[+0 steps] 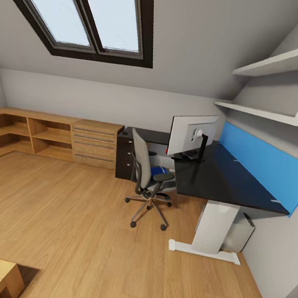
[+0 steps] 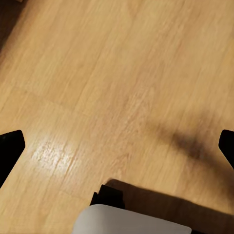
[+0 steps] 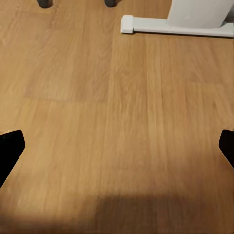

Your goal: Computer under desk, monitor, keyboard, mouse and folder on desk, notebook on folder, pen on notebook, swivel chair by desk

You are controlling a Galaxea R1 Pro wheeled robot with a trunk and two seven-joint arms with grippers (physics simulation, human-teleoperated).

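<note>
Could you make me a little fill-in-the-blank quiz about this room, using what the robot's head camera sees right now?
1. The monitor stands on the black ____.
2. The blue folder lies on the seat of the ____.
3. Each claw hangs with its fingers spread wide apart over the wooden ____.
4. The wall panel behind the desk is coloured ____.

Missing words: desk; chair; floor; blue

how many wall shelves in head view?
2. Upper white shelf and lower white shelf, both on the right wall above the desk. More may be cut off past the frame edge.
</note>
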